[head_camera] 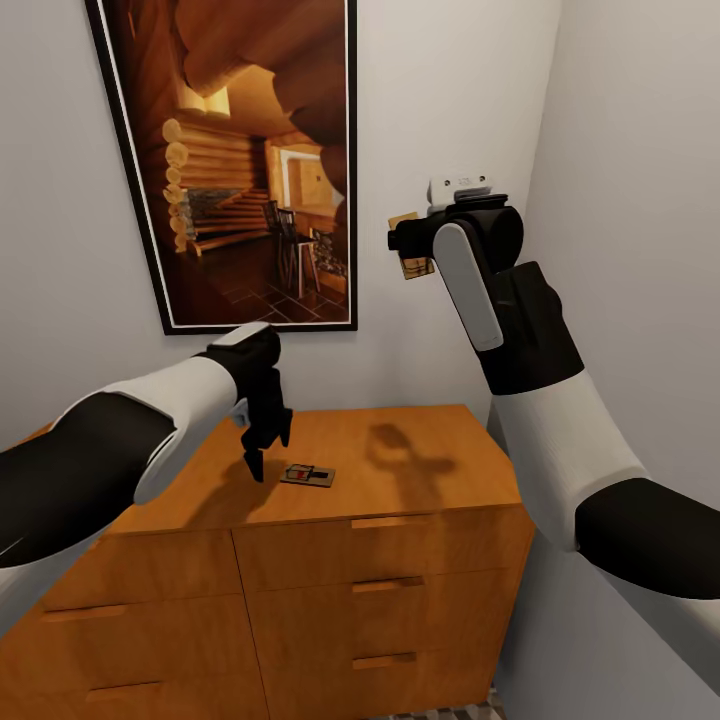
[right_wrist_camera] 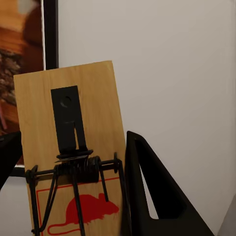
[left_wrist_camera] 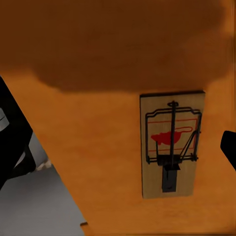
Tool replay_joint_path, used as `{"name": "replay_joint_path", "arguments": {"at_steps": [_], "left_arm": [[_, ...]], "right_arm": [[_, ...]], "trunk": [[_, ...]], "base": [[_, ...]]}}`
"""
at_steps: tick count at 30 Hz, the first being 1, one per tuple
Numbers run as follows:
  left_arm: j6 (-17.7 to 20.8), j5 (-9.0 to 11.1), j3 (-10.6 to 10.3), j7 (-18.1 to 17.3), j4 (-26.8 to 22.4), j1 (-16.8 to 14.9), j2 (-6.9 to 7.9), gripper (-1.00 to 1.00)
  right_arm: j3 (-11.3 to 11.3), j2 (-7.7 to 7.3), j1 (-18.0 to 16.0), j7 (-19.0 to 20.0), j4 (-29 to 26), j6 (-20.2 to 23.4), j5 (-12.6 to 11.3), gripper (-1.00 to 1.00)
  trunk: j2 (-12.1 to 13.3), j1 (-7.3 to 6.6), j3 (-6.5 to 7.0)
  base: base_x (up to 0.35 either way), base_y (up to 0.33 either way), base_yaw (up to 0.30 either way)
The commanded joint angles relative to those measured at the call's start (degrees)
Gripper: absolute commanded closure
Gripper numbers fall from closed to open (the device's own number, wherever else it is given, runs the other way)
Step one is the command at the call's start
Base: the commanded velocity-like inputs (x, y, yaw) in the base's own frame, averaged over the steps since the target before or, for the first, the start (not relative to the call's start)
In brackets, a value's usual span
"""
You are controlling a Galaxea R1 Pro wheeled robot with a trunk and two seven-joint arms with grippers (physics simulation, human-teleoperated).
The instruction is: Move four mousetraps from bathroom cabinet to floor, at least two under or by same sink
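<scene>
The right gripper [head_camera: 412, 250] is gripping one mousetrap [right_wrist_camera: 69, 147] aloft before the grey wall [head_camera: 450, 110]. The left gripper [head_camera: 262, 450], fingers parted, is hovering beside a second mousetrap [head_camera: 308, 475] lying on the cabinet [head_camera: 400, 470].

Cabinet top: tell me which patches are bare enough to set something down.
The cabinet top is bare to the right of the mousetrap, up to its right edge by the wall. Bare wood also lies behind the trap, toward the picture. It is crowded at the left, where the left pincer hangs beside the trap.
</scene>
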Motion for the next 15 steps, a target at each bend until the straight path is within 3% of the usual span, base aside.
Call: {"name": "replay_joint_path", "arguments": {"at_steps": [1, 15], "left_arm": [[0.5, 0.5, -0.5, 0.2, 0.0, -0.1, 0.00, -1.00], [1.1, 0.6, -0.6, 0.2, -0.2, -0.8, 0.05, -1.00]], "right_arm": [[0.1, 0.00, -0.1, -0.7, 0.0, 0.1, -0.7, 1.00], [0.1, 0.09, -0.1, -0.7, 0.0, 0.1, -0.7, 1.00]], "trunk": [[0.0, 0.00, -0.07], [0.0, 0.00, -0.07]], "base": [[0.000, 0.000, 0.000], [0.000, 0.000, 0.000]]}}
